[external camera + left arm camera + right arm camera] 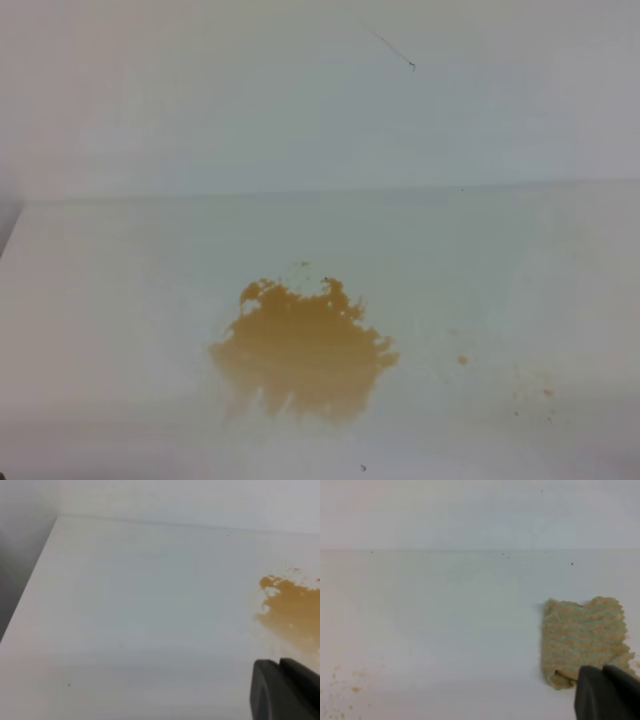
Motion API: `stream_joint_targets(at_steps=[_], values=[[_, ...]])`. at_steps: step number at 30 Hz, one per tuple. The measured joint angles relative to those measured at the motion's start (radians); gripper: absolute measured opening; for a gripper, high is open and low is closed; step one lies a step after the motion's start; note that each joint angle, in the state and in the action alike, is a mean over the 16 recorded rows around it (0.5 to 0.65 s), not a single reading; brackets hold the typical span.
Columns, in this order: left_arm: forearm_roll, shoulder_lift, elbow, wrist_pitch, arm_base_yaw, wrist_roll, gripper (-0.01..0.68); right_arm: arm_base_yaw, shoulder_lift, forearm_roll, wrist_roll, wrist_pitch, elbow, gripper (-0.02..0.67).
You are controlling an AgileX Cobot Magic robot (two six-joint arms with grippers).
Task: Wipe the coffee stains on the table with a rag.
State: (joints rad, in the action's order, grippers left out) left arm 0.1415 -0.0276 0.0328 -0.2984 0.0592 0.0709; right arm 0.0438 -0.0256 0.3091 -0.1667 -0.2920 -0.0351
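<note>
Rag (584, 644): we see it lying flat on the table (445, 630), a beige nubbly cloth with faint green and orange weave, at about four o'clock in the right wrist view.

Right gripper (607, 692): only its dark tip shows, at five o'clock in that view, just at the rag's near edge; its jaws are pressed together and we see no cloth pinched between them.

Left gripper (285, 690): a dark tip at five o'clock in the left wrist view, hanging near the blotch's edge; we cannot tell whether its jaws are spread or closed.

Coffee stains (300, 350): one ragged orange-brown blotch sits slightly towards six o'clock of centre in the high view, looking wet and unsmeared, with small specks (462, 359) out at four o'clock. Fainter specks (340, 700) show at eight o'clock in the right wrist view, well apart from the rag.

Step in hand: we judge this to be the very start, with the rag not yet picked up and no wiping done.

Next move: we think the right gripper must spread its jaws, settle over the rag's near edge and close on a fold, then carry it left towards the blotch.

Care needed: we expect the flat cloth to give little to grab, so the fingers would need to press close to the table.
</note>
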Motion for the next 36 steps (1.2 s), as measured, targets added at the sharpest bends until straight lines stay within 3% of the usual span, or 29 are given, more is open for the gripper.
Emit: stream_joint_targets(at_steps=[36], values=[[0.0, 0.0, 0.005, 0.002, 0.0, 0.0, 0.001, 0.0, 0.0, 0.0, 0.0, 0.0, 0.0, -0.003]])
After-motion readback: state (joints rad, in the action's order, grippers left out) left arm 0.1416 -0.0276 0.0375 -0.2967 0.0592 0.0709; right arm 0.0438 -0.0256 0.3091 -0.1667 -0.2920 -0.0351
